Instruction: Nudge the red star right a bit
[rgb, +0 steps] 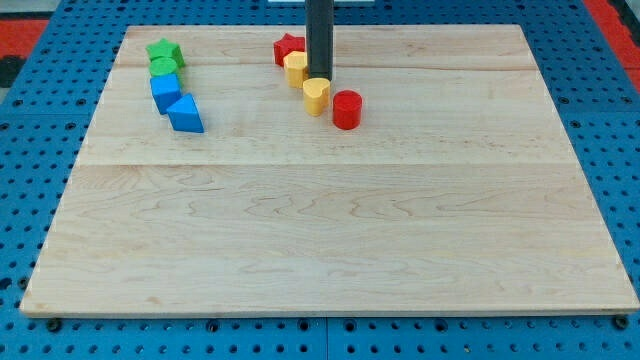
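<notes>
The red star lies near the view's top, left of centre, partly hidden by the rod. My tip stands just right of and below the star, between two yellow blocks: one yellow block touches the star's lower right, the other yellow block sits right below the tip. A red cylinder lies right of the lower yellow block.
At the view's upper left a green star, a green block, a blue cube and a blue triangular block form a close column. The wooden board rests on a blue pegboard.
</notes>
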